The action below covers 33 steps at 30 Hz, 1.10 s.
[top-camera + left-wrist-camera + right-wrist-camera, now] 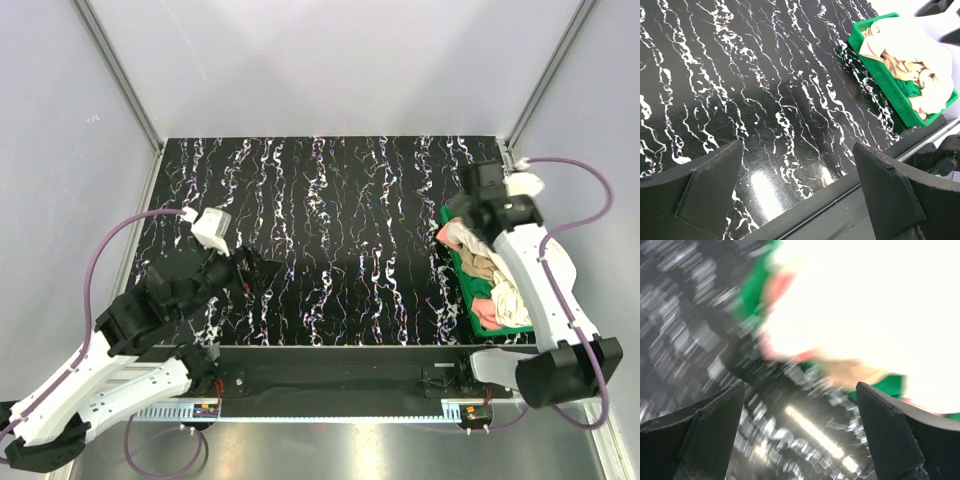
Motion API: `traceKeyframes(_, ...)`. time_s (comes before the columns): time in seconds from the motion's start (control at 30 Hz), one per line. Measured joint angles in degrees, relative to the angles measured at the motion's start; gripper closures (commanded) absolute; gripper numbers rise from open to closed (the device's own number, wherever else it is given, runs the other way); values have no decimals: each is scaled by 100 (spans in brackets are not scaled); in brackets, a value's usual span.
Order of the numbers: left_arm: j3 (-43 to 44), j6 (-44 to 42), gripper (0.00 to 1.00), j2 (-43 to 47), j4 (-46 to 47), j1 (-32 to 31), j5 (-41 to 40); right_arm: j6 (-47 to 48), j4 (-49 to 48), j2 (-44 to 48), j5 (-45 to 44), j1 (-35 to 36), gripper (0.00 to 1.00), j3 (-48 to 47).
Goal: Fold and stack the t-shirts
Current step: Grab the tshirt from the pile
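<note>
Top view: the shirts [488, 272] are a crumpled heap in the green bin [487, 326] at the table's [340, 230] right edge. The heap's long axis follows the bin, far to near, slanting a bit to the right toward you. Pink shows at the far end, tan in the middle, cream nearest. None is folded or laid out. Your right gripper [468, 207] hangs over the bin's far end; from here you cannot tell whether it touches cloth. Your left gripper [266, 270] is held high over the left half of the table, well apart from the bin, pointing right.

Left wrist: your left gripper [800, 195] has its fingers [710, 190] spread wide, with nothing between them but bare table [765, 100]. The bin [879, 70] is at upper right, running diagonally, with cream and tan shirts [910, 50] piled over its rim.

Right wrist: badly blurred. Your right gripper [800, 435] has its fingers [710, 435] wide apart and empty. The shirts [865, 300] are a washed-out white mass at upper right, with a green smear of bin [752, 290] beside it.
</note>
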<state>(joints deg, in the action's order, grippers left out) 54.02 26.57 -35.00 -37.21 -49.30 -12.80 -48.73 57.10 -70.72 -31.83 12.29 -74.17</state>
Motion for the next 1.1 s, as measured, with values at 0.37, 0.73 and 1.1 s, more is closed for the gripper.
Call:
traceKeyframes(0.37,-295,-61,1,133,-127,0,-162,-186,398,68,166,-2315,13,529)
traceKeyframes(0.73,-643,-415,1,157,-210,0,-398,-328,70,70,1123,-2588,23,1377)
traceKeyframes(1.1,-903,-673,1,275,-168,0,-483,-413,-546,507,1117,-2769,51,1902)
